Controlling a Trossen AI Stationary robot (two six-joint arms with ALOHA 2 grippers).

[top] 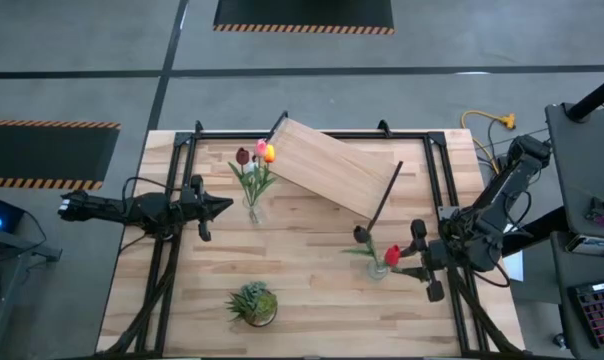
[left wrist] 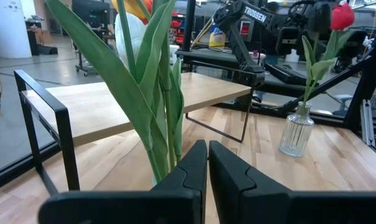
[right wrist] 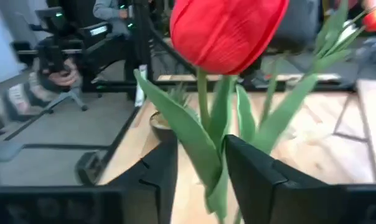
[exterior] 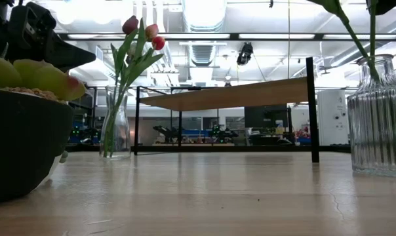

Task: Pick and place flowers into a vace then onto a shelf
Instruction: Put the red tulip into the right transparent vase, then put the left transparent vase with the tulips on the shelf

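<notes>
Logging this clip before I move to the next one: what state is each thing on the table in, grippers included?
Left vase: upright, holding several tulips.
Right vase: upright, holding the red tulip.
Shelf: standing at an angle, nothing on it.
Potted plant: upright near the front edge.
Left gripper: shut, empty, beside the left vase.
Right gripper: open, fingers either side of the red tulip's stem and leaves.

Even overhead light washes the table (top: 312,270) with faint shadows, ceiling strips (exterior: 204,13) glare in the low view, and the red tulip (right wrist: 228,28) looks perhaps motion-blurred.
</notes>
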